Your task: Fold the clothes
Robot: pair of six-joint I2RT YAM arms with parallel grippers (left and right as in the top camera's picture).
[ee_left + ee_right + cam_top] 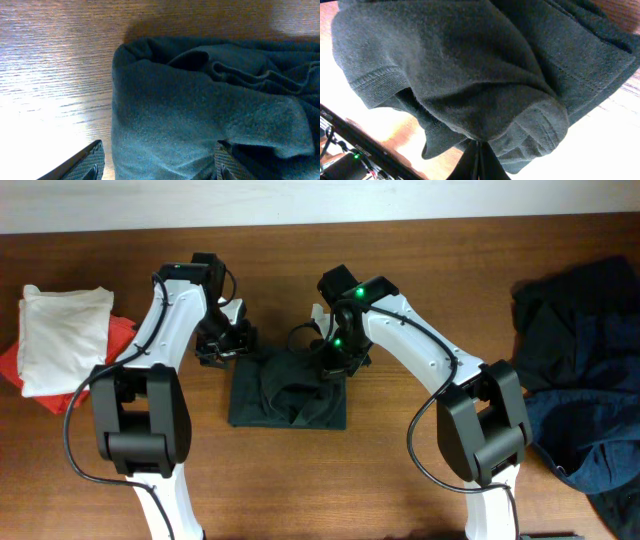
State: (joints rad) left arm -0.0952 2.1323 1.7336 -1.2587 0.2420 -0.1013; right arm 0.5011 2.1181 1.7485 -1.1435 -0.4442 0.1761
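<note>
Right gripper (479,160), bottom centre of its wrist view: pressed together, pinching a hem of the dark shirt (470,75). Left gripper (157,167): spread, straddling the shirt's edge. Judgement: carry the pinched fold level and lay it flat, with the left gripper pinning.

Shirt sits overhead centre, roughly squared, top rumpled.

Beyond: dark pile (585,380) at right edge; white garment (62,330) over red garment (125,332), upper left.
</note>
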